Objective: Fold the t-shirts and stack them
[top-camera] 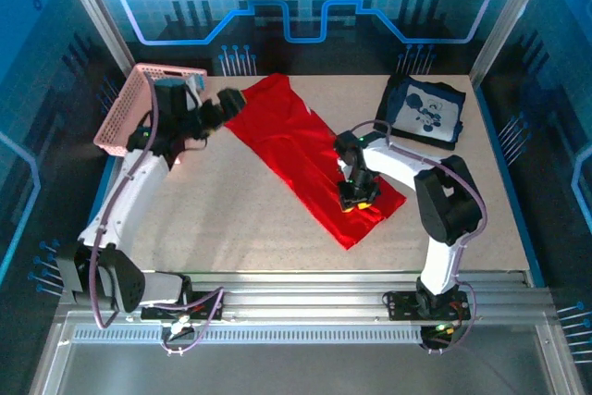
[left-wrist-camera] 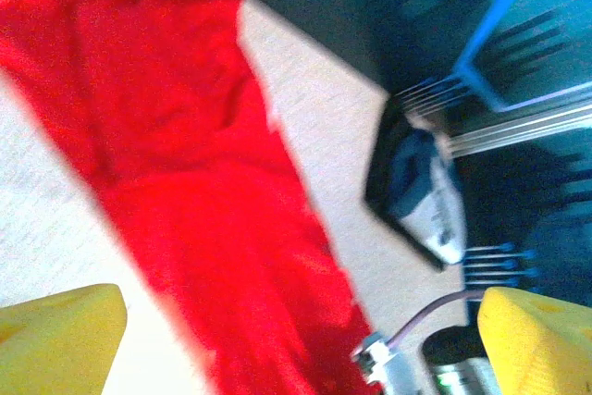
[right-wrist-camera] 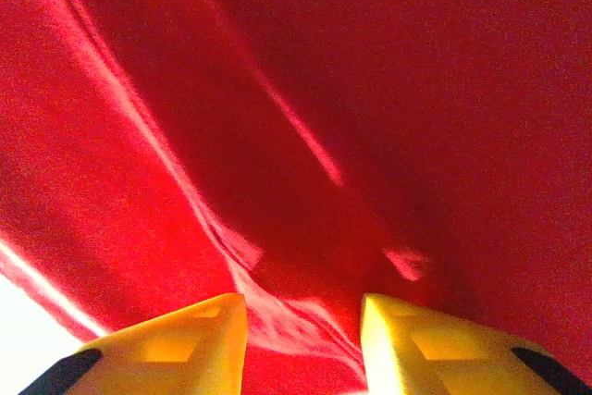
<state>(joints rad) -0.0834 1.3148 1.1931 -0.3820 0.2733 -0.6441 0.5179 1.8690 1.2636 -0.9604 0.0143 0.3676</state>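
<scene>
Red shirt [top-camera: 296, 141]: lies flat on the bench [top-camera: 231, 219] as a long narrow band, running diagonally from far-left of centre to near-right of centre. No print showing. It reads as folded lengthwise, sleeves tucked in, though the layers are hard to count from above. Surface creased near the lower end.

Navy shirt [top-camera: 425, 110]: far right corner of the bench, a compact, roughly square packet with the white graphic facing up. Looks folded already. Well apart from the red one.

Basket [top-camera: 125, 117]: pink, far left edge, tilted; plays no part here.

Left hand [top-camera: 227, 104]: at the far-left end of the red band, just beside its edge. Its wrist view shows the fingers spread wide with nothing between them but cloth and bench below. Holds nothing.

Right hand [top-camera: 357, 196]: down on the near-right end of the red band. Fingers [right-wrist-camera: 185, 339] part-way apart, a raised crease of red cloth running into the gap. The gap looks too wide to be pinching thin cloth; I judge it not gripping.

Progress, as judged: navy done, red about halfway. Left to do: fold the red band across its length into a packet of like size, then bring the two together into one stack. No stack yet.
</scene>
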